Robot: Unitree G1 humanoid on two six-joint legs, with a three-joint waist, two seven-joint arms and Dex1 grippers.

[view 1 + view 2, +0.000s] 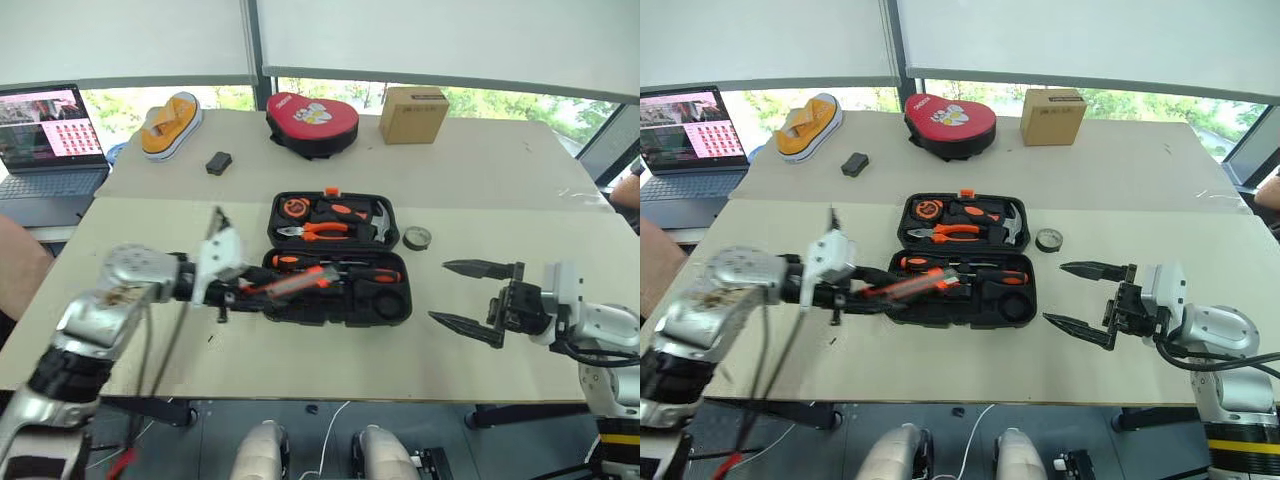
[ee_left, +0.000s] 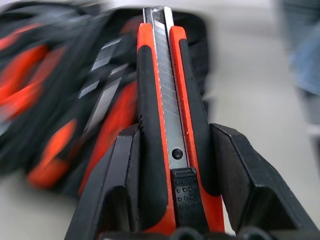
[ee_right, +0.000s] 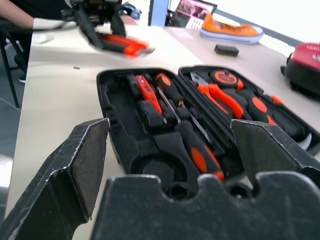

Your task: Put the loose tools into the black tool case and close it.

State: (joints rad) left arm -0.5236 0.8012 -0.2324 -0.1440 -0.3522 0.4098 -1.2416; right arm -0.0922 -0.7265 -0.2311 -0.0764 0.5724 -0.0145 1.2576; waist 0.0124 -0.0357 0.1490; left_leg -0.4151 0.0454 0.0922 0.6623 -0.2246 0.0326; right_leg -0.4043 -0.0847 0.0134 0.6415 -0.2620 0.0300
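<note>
Left gripper (image 2: 172,165): jaws clenched across the handle of the orange-and-black plastic utility knife (image 1: 290,285), held over the near-left of the open black moulded tool case (image 1: 395,310) on the worktop. Judged light, stiff, smooth-sided; blade end best avoided. Right gripper (image 1: 478,297): jaws released, empty.

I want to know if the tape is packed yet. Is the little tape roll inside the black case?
No, the tape roll lies on the table, just outside the right edge of the open black tool case.
</note>
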